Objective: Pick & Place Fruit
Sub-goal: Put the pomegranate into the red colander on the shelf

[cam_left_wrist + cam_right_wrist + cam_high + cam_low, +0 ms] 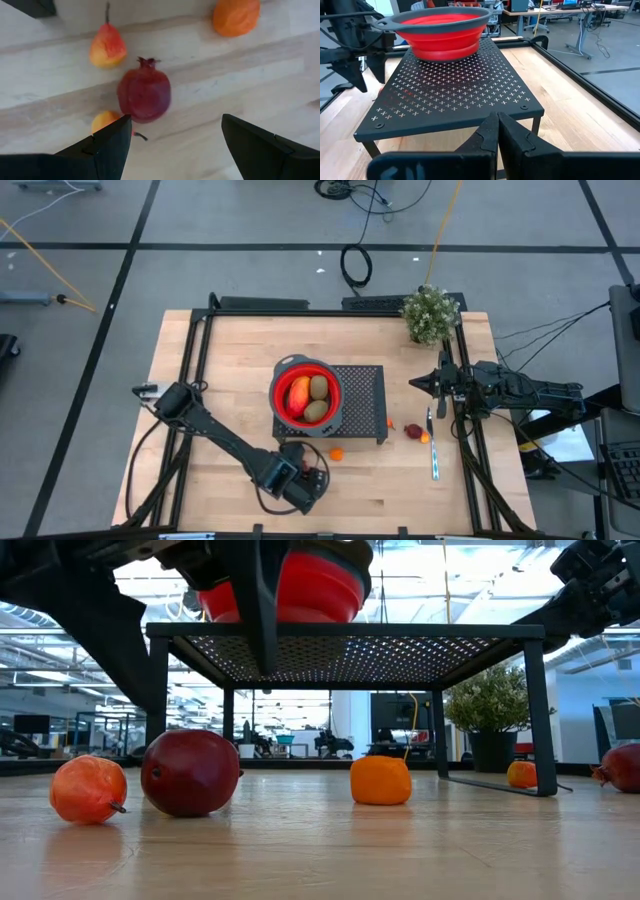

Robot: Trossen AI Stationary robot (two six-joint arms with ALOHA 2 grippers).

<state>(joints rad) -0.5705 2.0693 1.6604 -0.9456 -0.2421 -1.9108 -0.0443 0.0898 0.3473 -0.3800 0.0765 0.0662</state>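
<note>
The left gripper [172,145] is held with jaws spread above a dark red fruit [144,96] on the counter [240,85]; lowering and closing are called for next. The right gripper [496,131], jaws closed, is parked aside.

Robotics lab: open hall, desks [555,10] with monitors, floor cables [356,264], framed wooden workbench [240,370].

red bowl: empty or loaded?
Loaded. The red bowl on the rack holds three fruits: two brown ovals and a red-orange one.
</note>
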